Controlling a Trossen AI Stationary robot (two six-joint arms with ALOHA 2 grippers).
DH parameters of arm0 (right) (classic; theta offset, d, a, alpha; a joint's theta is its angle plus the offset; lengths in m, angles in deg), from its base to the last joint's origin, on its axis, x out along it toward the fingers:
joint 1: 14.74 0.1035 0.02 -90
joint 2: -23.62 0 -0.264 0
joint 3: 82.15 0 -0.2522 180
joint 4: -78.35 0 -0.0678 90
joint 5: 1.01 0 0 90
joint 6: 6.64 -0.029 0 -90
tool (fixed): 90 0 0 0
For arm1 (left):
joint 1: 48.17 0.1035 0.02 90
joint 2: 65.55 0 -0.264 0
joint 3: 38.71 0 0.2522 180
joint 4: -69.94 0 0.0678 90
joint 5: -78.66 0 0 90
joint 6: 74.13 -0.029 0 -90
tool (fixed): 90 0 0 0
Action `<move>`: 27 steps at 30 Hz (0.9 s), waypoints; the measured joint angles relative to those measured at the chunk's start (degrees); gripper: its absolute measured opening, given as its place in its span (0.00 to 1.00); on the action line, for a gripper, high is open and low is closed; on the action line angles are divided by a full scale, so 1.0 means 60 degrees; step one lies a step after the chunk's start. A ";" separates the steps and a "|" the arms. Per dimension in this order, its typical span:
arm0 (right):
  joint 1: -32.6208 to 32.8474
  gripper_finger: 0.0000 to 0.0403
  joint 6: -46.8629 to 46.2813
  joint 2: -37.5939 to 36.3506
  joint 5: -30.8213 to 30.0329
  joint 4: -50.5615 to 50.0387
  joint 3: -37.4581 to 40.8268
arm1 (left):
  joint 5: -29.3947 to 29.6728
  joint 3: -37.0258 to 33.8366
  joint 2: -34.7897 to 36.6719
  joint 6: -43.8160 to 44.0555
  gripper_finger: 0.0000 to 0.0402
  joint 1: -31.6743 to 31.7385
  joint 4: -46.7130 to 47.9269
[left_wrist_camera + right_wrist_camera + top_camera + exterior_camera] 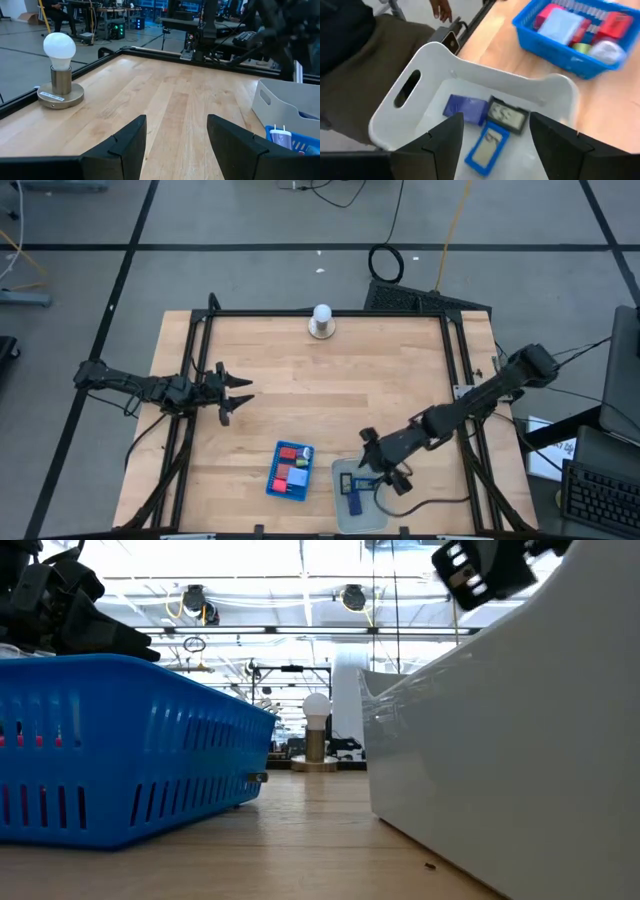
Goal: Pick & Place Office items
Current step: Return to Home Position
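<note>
Three of the office items lie together on the floor of the pale bin (420, 65). They are a dark blue rectangle (465, 109), a black piece with a grey display (507, 116) touching it, and a lighter blue piece (487, 146) with a small window, lying just beside both. The other items sit packed close in the blue basket (272, 480): red blocks (547, 15), a light blue rectangle (560, 25), a green bit (581, 47) and a pale rounded piece (607, 50). The basket stands just beside the bin, on the bin's side toward the left arm. The two containers are apart, with a strip of bare wood between them in the low view. Both stand near the front edge of the bench (400, 380).

The right claw (495, 119) hangs above the bin. Its two dark fingers are spread wide with nothing between them, and its arm reaches in from the bench's right side. The left claw (176, 122) hovers over bare wood on the left half of the bench, well apart from the basket. It is also spread and empty, and it points across the bench toward the right arm.

A white bulb on a round base (321, 320) stands upright at the middle of the far edge. Off the bench's front edge, next to the bin, the right wrist view shows a person's hand (439, 9) and a mass of brown clothing (360, 75).
</note>
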 joint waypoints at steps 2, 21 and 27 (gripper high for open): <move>-0.0044 0.54 -0.0144 -0.0683 -0.0007 -0.0608 0.0000 | 0.0000 0.0000 0.0002 0.0000 0.53 0.0001 0.0001; -0.0284 0.54 0.1397 -0.7403 -0.4467 -0.2717 0.1720 | 0.0000 0.0000 0.0000 0.0001 0.53 0.0001 -0.0003; -0.0815 0.55 0.1617 -0.9082 -0.4733 0.0137 0.4324 | 0.0000 0.0000 0.0002 0.0001 0.53 0.0001 -0.0001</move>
